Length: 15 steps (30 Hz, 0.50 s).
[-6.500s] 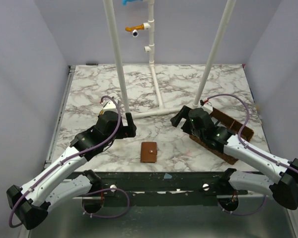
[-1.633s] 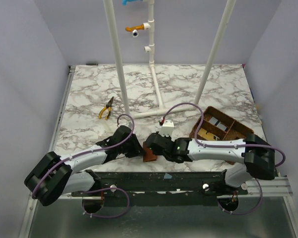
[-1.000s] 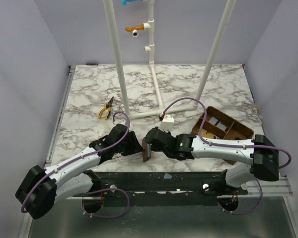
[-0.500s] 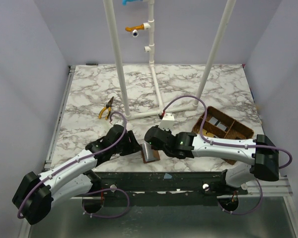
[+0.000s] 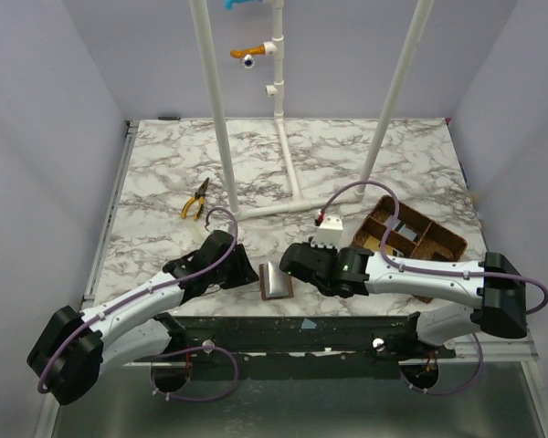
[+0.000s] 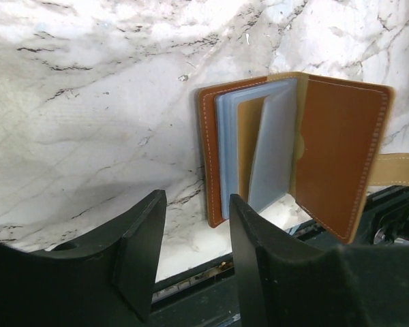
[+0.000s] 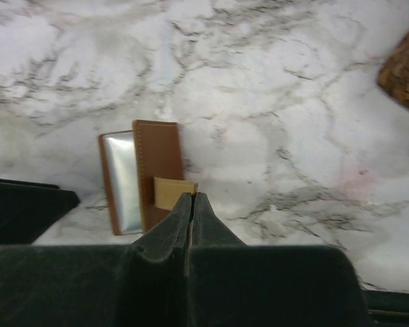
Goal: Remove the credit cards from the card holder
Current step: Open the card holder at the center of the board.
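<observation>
At the near edge of the table (image 5: 164,173), around six o'clock, the card holder (image 5: 274,279) lies open, with its clear pockets fanned up and a yellowish card (image 6: 244,143) tucked among them. My left gripper (image 6: 196,204) sits at its nine o'clock, jaws partly apart and empty. My right gripper (image 7: 191,197) is at its three o'clock (fingers pressed together), tips pinching the end of the tan snap tab (image 7: 174,193).
</observation>
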Available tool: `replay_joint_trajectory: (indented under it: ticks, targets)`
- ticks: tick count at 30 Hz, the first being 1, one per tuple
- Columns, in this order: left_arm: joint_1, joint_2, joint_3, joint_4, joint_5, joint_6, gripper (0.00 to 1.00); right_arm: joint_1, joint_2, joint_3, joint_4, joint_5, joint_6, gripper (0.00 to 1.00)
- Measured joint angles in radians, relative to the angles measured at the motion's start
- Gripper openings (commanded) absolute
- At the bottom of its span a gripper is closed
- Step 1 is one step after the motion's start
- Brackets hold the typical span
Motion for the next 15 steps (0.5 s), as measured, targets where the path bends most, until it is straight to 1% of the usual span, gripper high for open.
replay_joint_trajectory:
  ticks: [4,8,12,15]
  targets:
    - [0.000,0.031,0.010,0.001,0.001,0.011,0.38,-0.005,-0.024,-0.079,-0.074,0.023,0.048,0.01]
    - [0.000,0.071,0.037,0.010,0.008,0.021,0.37,-0.017,-0.024,-0.161,-0.103,0.024,0.082,0.01]
    - [-0.009,0.107,0.070,0.019,0.013,0.029,0.35,-0.038,-0.010,-0.211,-0.093,0.021,0.097,0.01]
    - [-0.017,0.131,0.092,0.024,0.016,0.032,0.34,-0.061,0.014,-0.244,-0.053,0.012,0.094,0.01]
